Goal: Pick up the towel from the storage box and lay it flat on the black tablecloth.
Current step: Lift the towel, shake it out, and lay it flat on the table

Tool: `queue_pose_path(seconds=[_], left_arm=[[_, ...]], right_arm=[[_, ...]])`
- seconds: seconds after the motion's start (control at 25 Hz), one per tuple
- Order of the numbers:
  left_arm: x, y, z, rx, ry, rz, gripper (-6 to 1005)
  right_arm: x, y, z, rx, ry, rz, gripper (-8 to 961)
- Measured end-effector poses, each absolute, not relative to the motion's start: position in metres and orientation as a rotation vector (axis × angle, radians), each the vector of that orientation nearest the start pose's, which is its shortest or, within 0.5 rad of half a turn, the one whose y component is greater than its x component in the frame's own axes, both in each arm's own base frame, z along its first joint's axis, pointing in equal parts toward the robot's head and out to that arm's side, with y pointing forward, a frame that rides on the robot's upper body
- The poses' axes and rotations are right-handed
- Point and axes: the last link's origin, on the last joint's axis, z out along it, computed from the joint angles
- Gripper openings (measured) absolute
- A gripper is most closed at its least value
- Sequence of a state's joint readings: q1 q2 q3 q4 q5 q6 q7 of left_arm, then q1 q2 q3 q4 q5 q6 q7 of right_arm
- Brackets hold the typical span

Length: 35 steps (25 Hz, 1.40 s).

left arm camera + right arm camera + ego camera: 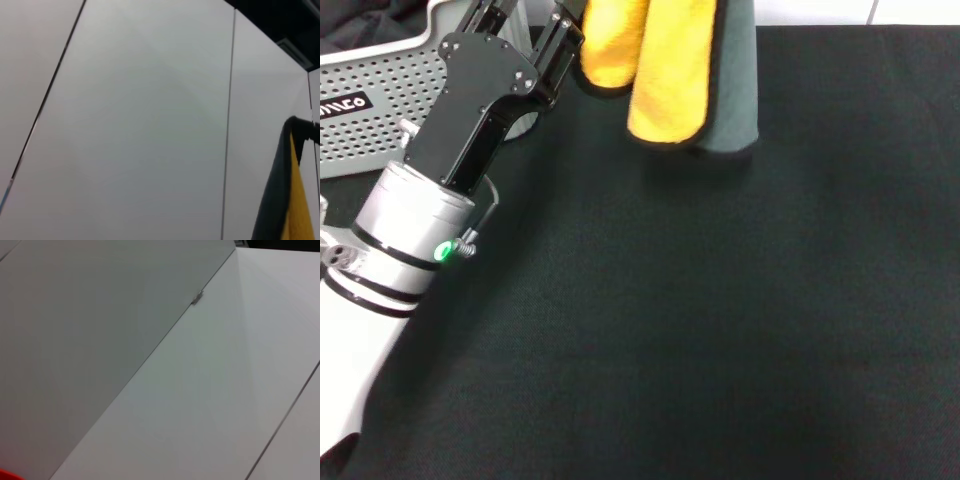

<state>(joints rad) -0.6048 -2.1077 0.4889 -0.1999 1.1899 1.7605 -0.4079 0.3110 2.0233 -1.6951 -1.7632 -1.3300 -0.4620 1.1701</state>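
The towel (665, 70) hangs in loose folds above the far part of the black tablecloth (720, 320), yellow-orange face towards me, dark grey-green face at its right side. Its top runs out of the head view. My left gripper (570, 25) reaches up from the left, beside the storage box (380, 100), and is part open beside the towel's left fold. The towel's edge also shows in the left wrist view (295, 200), hanging against a pale wall. My right gripper is out of view; the right wrist view shows only pale panels.
The storage box stands at the far left corner with a black fabric bundle (360, 25) in it. The tablecloth covers the table from the box to the right edge. My white left arm shows at the near left.
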Motion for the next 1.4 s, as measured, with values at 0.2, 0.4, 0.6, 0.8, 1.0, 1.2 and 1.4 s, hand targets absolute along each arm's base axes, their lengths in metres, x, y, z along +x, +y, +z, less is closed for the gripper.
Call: queue_pose_path(seconds=[0.2, 0.4, 0.6, 0.8, 1.0, 1.2, 1.4], left_arm=[[-0.227, 0.304, -0.026, -1.77, -0.371, -1.452, 601], [-0.224, 0.302, -0.029, -1.819, -0.372, -1.475, 600], [-0.223, 0.3, -0.023, -1.836, -0.407, -1.567, 600], [-0.225, 0.288, -0.009, -1.809, -0.385, -1.682, 598], [-0.225, 0.286, -0.008, -1.814, -0.39, -1.694, 595], [-0.22, 0.29, -0.016, -1.87, -0.383, -1.662, 596], [-0.217, 0.298, -0.025, -1.902, -0.402, -1.612, 598]], right_arm=[[0.007, 0.34, 0.074, -1.961, -0.493, 0.805, 65], [0.004, 0.341, 0.077, -1.951, -0.501, 0.811, 66], [0.006, 0.344, 0.078, -1.95, -0.495, 0.806, 67], [0.006, 0.35, 0.074, -1.958, -0.487, 0.799, 69], [0.004, 0.361, 0.07, -1.965, -0.471, 0.794, 70], [-0.005, 0.374, 0.065, -1.96, -0.458, 0.786, 71], [-0.014, 0.384, 0.059, -1.963, -0.46, 0.783, 72]])
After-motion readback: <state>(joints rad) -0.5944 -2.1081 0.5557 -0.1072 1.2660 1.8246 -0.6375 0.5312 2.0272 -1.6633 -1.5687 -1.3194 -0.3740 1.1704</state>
